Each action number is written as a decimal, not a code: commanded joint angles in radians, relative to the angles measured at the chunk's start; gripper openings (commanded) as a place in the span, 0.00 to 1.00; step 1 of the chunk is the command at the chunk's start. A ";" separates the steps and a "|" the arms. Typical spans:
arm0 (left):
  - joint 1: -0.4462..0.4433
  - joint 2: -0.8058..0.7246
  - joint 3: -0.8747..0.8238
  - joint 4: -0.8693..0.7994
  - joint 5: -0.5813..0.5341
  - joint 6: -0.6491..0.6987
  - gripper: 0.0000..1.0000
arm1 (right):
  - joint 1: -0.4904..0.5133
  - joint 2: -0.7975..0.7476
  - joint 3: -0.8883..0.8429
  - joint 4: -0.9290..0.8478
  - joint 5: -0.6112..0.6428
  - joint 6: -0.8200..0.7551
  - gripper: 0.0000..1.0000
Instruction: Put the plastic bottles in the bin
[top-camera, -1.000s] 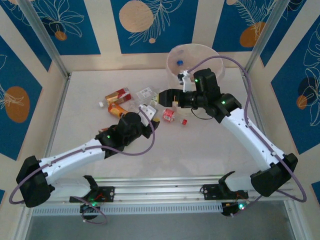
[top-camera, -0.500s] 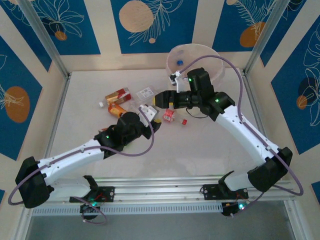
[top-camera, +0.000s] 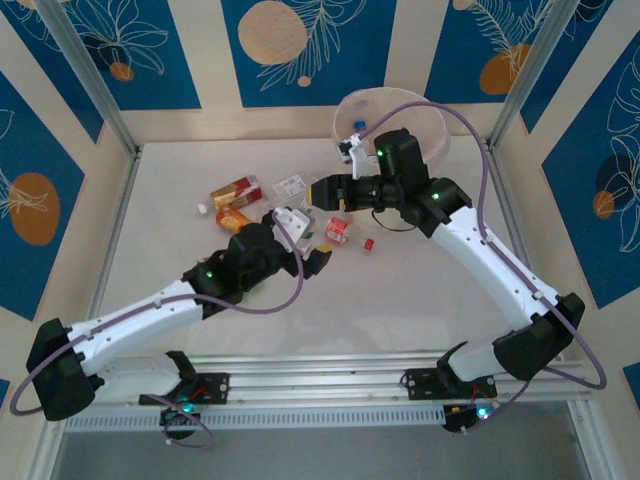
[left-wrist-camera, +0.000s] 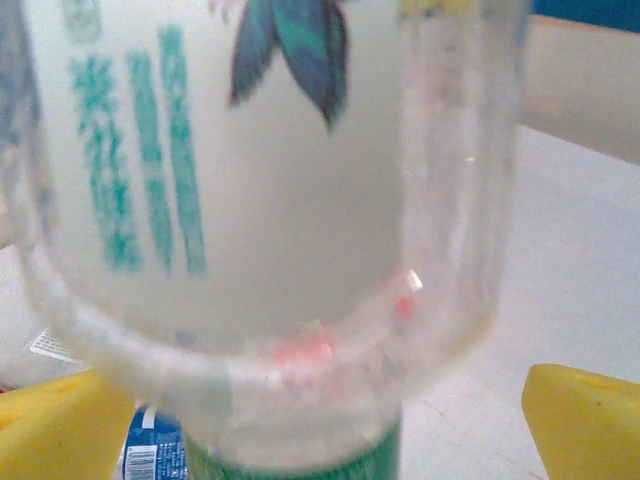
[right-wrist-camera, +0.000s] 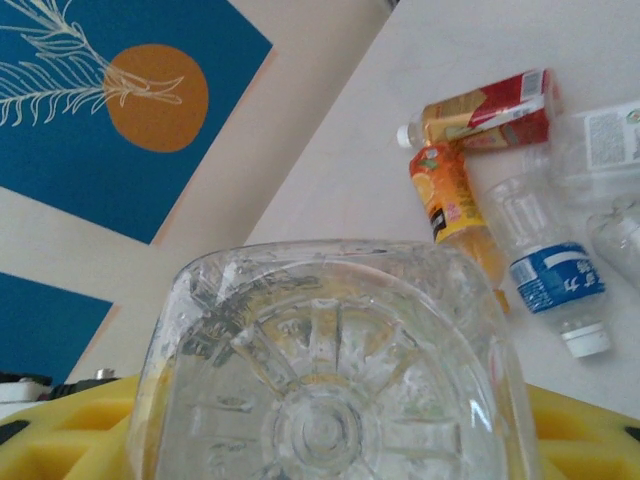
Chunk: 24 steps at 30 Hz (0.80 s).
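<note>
right pincer (top-camera: 320, 190) moved left, gripping bottle (right-wrist-camera: 330, 380) | pale table (top-camera: 400, 290) | blue-cream walls (top-camera: 300, 50)

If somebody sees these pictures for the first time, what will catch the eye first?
First, the heap of bottles in the middle of the table, with the white bin at its far edge. Then, up close, a clear bottle held base-first in the right claw, its green lettering looming right before the open left claw.

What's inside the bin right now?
One small blue piece, maybe a bottle cap, by the bin's left wall. The right arm covers its near part, hiding whatever lies there.
</note>
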 joint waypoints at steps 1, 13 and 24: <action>-0.009 -0.075 0.017 -0.009 0.004 -0.017 1.00 | 0.005 0.013 0.117 -0.070 0.087 -0.074 0.39; -0.009 -0.234 -0.045 -0.039 -0.119 -0.057 0.99 | -0.019 0.210 0.658 -0.277 0.568 -0.346 0.39; -0.009 -0.222 -0.039 -0.078 -0.201 -0.072 0.99 | -0.134 0.486 0.946 -0.316 0.916 -0.508 0.36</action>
